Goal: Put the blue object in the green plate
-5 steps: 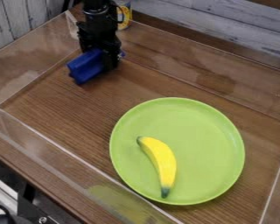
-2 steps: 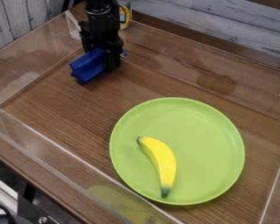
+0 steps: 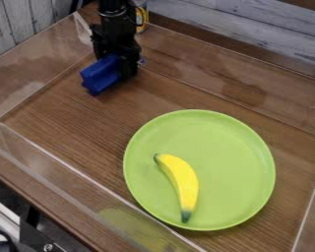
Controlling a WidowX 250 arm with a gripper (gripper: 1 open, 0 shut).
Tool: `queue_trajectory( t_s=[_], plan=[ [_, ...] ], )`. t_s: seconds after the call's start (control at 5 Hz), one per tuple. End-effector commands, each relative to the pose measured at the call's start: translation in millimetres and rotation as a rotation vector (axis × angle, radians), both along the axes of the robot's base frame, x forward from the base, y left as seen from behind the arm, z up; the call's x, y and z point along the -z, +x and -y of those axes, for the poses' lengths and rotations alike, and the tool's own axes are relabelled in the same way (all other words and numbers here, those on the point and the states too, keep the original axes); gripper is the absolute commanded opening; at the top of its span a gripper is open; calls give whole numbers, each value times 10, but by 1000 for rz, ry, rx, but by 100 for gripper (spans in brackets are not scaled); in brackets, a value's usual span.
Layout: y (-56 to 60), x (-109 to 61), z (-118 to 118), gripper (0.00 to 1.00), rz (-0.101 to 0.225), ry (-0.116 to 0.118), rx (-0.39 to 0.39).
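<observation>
The blue block (image 3: pixel 99 76) is held near the far left corner of the brown wooden counter (image 3: pixel 75 123), tilted at an angle to the edges. The black pincer (image 3: pixel 109 65) is at the block's far end and covers part of it; its tips are pinching the block. A yellow item (image 3: pixel 141 17), partly hidden, is behind the arm at the far edge. The green plate (image 3: pixel 239 162) lies well apart from the block, toward the near right corner, and carries a yellow banana (image 3: pixel 183 183), left of the plate's middle.
</observation>
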State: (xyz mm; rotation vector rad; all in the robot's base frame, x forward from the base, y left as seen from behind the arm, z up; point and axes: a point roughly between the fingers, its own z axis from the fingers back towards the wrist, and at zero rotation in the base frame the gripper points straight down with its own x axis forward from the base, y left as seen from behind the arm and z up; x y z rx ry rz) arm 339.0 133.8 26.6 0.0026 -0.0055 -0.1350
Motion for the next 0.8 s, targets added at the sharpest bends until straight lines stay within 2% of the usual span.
queue_trajectory(
  t_s=[0.0, 0.6],
  plan=[
    [33, -96, 95, 0, 15, 10, 14],
    [20, -198, 171, 0, 9, 25, 7]
  ],
)
